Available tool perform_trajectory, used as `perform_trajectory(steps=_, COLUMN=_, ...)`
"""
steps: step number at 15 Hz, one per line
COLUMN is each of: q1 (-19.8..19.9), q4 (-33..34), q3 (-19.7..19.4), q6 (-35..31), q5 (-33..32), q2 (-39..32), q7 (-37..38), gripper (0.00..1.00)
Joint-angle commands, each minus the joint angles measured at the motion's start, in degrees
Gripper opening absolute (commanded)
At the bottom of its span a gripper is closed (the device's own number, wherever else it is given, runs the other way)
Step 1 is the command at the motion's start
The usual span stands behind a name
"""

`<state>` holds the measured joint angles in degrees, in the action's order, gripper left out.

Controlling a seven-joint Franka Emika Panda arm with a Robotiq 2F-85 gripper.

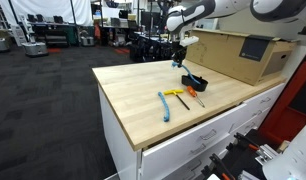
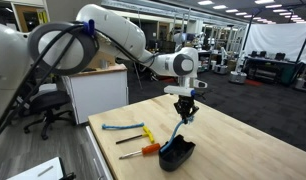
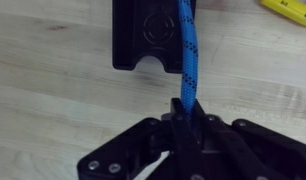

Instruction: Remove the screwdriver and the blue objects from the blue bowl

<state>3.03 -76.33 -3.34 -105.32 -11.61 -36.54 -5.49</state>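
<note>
My gripper (image 1: 178, 62) (image 2: 185, 116) is shut on one light-blue piece (image 2: 180, 134). The piece hangs down from the jaws, with its lower end at the dark bowl (image 2: 176, 154) (image 1: 196, 80). In the wrist view the blue piece (image 3: 190, 50) runs up from the closed jaws (image 3: 183, 112) across the dark bowl (image 3: 143, 35). The other light-blue piece (image 1: 165, 105) (image 2: 123, 127) lies flat on the table. The orange-handled screwdriver (image 1: 196, 96) (image 2: 145, 151) lies on the table beside the bowl.
A yellow-handled tool (image 1: 174, 93) (image 2: 139, 135) (image 3: 288, 10) lies on the wooden table (image 1: 133, 95) between the blue piece and the screwdriver. A large cardboard box (image 1: 238, 55) stands behind the bowl. White drawers are under the table's front edge.
</note>
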Motion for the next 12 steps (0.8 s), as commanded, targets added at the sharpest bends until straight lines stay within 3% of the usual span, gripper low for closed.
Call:
perform_trajectory(steps=1, q1=-4.5, q4=-0.9, q3=-2.2, q6=4.1, q5=-4.3, q2=4.1, q7=9.4, gripper=0.03)
perform_trajectory(steps=3, q1=-5.5, q4=-0.6, q3=-1.1, q6=6.8, q5=-4.0, q2=5.8, q7=11.5, gripper=0.03)
perform_trajectory(steps=6, q1=-5.6, q4=0.0, q3=1.8, q6=9.0, q5=1.9, q2=7.3, q7=11.8, gripper=0.03)
perform_trajectory(steps=12, q1=-6.3, q4=-2.2, q3=6.7, q6=0.5, q5=18.6, q2=7.2, q7=14.2, gripper=0.03)
